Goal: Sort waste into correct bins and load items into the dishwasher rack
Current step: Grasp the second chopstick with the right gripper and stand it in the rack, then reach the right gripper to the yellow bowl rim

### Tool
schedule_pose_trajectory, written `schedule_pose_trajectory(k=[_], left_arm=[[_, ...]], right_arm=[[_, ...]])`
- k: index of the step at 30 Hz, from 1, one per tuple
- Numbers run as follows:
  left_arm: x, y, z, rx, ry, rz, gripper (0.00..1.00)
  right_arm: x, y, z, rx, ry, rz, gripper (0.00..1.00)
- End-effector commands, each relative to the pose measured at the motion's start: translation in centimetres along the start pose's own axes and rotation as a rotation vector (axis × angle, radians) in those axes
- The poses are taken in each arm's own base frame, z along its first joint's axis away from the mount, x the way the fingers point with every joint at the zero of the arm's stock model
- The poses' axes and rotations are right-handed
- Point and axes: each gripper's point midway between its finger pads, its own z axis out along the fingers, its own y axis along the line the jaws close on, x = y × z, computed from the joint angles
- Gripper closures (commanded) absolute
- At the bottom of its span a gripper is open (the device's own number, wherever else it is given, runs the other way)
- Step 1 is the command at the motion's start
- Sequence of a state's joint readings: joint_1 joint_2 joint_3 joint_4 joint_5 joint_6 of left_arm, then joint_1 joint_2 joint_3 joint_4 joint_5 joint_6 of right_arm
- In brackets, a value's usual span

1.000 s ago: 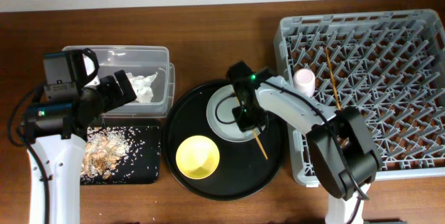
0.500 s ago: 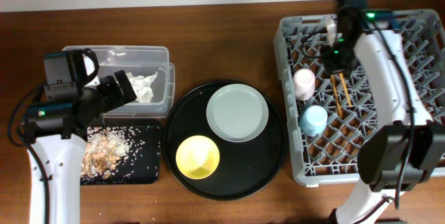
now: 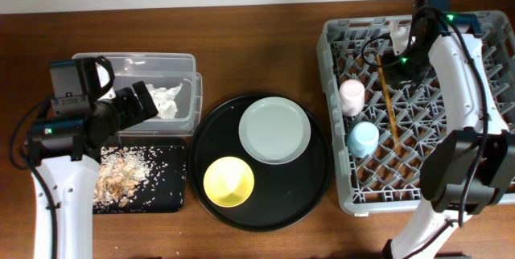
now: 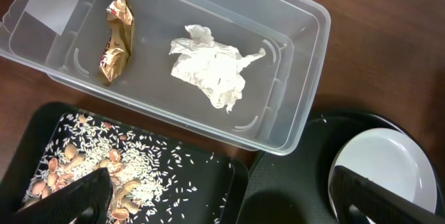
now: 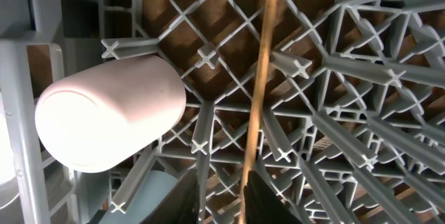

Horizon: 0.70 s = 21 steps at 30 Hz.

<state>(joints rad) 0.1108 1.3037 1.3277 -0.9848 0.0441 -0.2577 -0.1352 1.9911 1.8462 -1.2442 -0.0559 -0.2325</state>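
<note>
The wooden chopsticks lie in the grey dishwasher rack beside the pink cup and blue cup. My right gripper hovers over the rack's far side. In the right wrist view its fingers are slightly apart, and a chopstick runs along the right finger's inner edge. My left gripper is wide open and empty near the clear tub, which holds the white tissue and gold-brown wrapper. Rice-like scraps lie in the flat black tray.
A large round black tray in the middle carries the pale plate and the yellow bowl. The rack's upright pegs surround my right gripper. The wooden table edge runs along the back.
My right arm swung from the plate on the round tray to the rack's far side. The chopsticks now lie in the rack. The blue cup now shows there. The left arm is still.
</note>
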Motion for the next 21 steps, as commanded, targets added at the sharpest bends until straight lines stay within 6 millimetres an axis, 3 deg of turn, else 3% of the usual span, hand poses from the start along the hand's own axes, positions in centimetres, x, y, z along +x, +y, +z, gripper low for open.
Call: schedule_pose_trajectory(k=[1,3,4,5,8,12,16,21], left_arm=[[0.0,0.3,0.2,-0.011,0.004,-0.005,0.01],[0.0,0.3,0.2,-0.011,0.004,-0.005,0.01],[0.0,0.3,0.2,-0.011,0.004,-0.006,0.01],[0.0,0.3,0.2,-0.011,0.004,-0.006,0.01],[0.0,0.3,0.2,-0.011,0.004,-0.006,0.01],[0.0,0.3,0.2,-0.011,0.004,-0.005,0.01],[0.0,0.3,0.2,-0.011,0.004,-0.005,0.01],[0.0,0.3,0.2,-0.011,0.004,-0.005,0.01]], right_arm=[[-0.1,0.8,0.5,-0.055,0.004,0.124,0.71],[-0.4,5.8,-0.5,-0.339,0.001,0.196,0.59],[-0.2,8.0,-1.3,-0.455,0.016,0.195,0.57],[0.5,10.8,-2.2,-0.563,0.057,0.178,0.49],[2.8,15.5,-2.7,-0.598,0.171,0.084,0.21],[6.5,25.4,-3.1,-0.611,0.274,-0.202,0.16],[12.1,34.0,-3.3,-0.544,0.333,-0.500,0.14],[17.1,39.7,-3.1,-0.412,0.333,-0.628,0.14]])
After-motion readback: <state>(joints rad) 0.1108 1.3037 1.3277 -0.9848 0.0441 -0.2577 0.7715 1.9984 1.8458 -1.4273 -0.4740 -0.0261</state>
